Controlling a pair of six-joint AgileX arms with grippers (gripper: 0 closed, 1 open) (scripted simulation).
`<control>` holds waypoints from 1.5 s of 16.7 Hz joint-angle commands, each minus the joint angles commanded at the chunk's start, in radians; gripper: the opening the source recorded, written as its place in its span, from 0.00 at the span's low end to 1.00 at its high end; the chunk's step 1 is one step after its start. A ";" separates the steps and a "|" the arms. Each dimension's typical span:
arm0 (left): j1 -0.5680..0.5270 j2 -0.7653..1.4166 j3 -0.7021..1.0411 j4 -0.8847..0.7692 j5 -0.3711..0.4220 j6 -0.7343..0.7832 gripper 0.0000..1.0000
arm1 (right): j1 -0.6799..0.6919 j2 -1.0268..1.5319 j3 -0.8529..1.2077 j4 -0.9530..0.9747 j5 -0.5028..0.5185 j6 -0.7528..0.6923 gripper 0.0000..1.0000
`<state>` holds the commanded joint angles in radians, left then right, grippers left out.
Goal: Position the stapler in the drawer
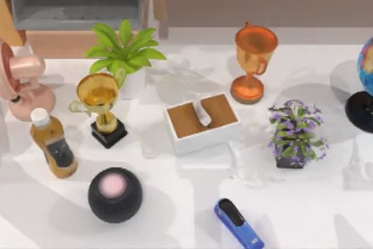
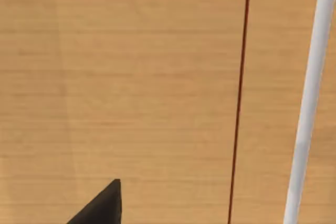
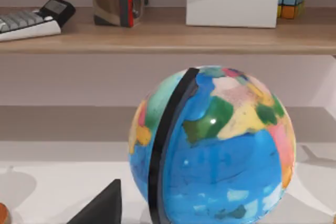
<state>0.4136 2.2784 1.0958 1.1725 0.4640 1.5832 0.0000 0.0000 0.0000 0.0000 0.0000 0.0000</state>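
The blue stapler (image 1: 239,223) with its black upper arm lies flat near the table's front edge, right of the middle and pointing diagonally. The drawer (image 1: 35,4) stands pulled out at the back left, its grey inside showing behind a tan front panel (image 1: 58,43). A dark wedge of my left gripper (image 2: 100,207) hangs close in front of a light wooden panel (image 2: 131,77). A dark wedge of my right gripper (image 3: 100,207) sits low beside the globe (image 3: 215,145), far to the table's right.
Between stapler and drawer stand a black ball (image 1: 115,194), a bottle (image 1: 52,144), a gold trophy (image 1: 100,106), a green plant (image 1: 123,51) and a pink fan (image 1: 20,80). A tissue box (image 1: 203,122), an orange trophy (image 1: 253,62) and a purple-flowered plant (image 1: 294,133) stand toward the right.
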 joint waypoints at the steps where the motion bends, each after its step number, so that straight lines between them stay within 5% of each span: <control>1: 0.000 0.001 0.004 -0.001 -0.001 0.000 1.00 | 0.000 0.000 0.000 0.000 0.000 0.000 1.00; 11: -0.020 0.056 0.119 -0.058 -0.024 0.001 1.00 | 0.000 0.000 0.000 0.000 0.000 0.000 1.00; 24: -0.020 0.056 0.119 -0.058 -0.024 0.001 0.02 | 0.000 0.000 0.000 0.000 0.000 0.000 1.00; 25: -0.020 0.056 0.119 -0.058 -0.024 0.001 0.00 | 0.000 0.000 0.000 0.000 0.000 0.000 1.00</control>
<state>0.3935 2.3343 1.2145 1.1146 0.4404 1.5838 0.0000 0.0000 0.0000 0.0000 0.0000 0.0000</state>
